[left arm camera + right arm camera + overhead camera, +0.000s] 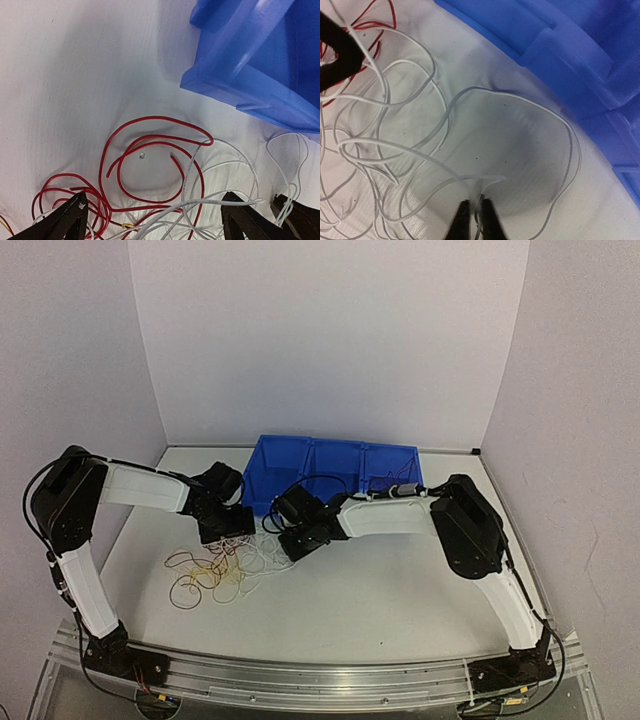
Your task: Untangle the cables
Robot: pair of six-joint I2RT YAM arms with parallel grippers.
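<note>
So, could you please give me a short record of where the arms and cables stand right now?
left gripper: open, above the red cable and some white loops, nothing held
right gripper: shut on a white cable, close to the bin
cables: red, white and yellow loops, tangled on the table
bin: blue, just beyond the tangle
task state: cables not yet separated
</note>
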